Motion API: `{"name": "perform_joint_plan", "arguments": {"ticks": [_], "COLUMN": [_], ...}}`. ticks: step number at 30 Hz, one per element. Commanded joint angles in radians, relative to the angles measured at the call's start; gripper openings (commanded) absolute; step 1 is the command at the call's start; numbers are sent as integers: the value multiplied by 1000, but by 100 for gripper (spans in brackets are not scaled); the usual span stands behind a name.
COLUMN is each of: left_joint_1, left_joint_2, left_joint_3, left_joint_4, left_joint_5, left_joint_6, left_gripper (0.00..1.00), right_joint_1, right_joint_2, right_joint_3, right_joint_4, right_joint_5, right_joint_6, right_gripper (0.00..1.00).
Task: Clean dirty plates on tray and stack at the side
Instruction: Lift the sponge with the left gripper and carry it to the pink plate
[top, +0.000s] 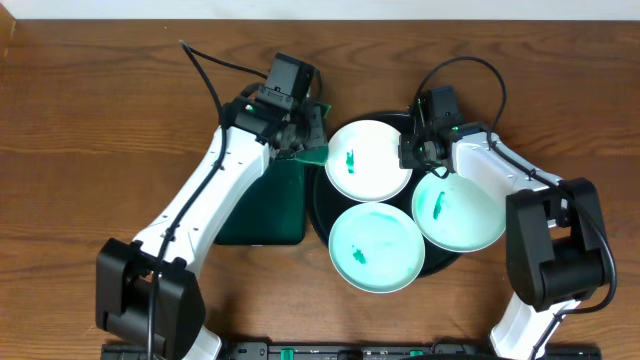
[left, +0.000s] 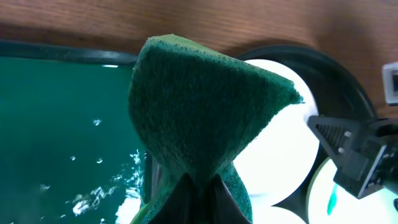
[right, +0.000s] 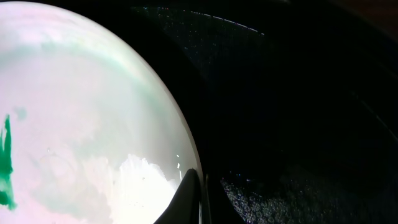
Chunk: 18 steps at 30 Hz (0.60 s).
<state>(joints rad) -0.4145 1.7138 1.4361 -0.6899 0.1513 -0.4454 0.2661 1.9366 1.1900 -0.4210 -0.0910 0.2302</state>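
Wood table (top: 80, 120). The left gripper (top: 303, 140) is clamped on the green sponge (left: 205, 106). The nearest plate (top: 368, 160) sits just to its right, on the black tray (top: 318, 205). The right gripper (top: 424, 152) is pinched nearly closed at a plate rim; I can't tell whether it has a grip.

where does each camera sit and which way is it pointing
overhead: fixed above the table, looking straight down on the black tray with three plates; left gripper and right gripper show with their arms.
left wrist: on the left arm, looking along its fingers past the green sponge they pinch, toward the tray; the right gripper shows at right.
right wrist: low over the tray, fingertips pinched at a plate's rim.
shared: both wrist views show the black tray and a white plate.
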Motion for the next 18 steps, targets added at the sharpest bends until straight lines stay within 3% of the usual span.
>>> {"name": "perform_joint_plan", "arguments": {"ticks": [1,8,18], "left_joint_1": [-21,-71,-116], "left_joint_2": [0,47,185], "left_joint_3": [23,23,23], "left_joint_4": [26,103,188], "left_joint_5": [-2,-3,-6], "left_joint_6": [-5,-11,-119], "left_gripper": [7,7,7], "right_joint_1": [13,13,13], "right_joint_2": [-1,-1,-1], "right_joint_3": [-7,-7,-7], "right_joint_4": [2,2,2], "right_joint_5": [-19,-19,-19], "right_joint_6": [8,8,8], "right_gripper": [1,1,1]}}
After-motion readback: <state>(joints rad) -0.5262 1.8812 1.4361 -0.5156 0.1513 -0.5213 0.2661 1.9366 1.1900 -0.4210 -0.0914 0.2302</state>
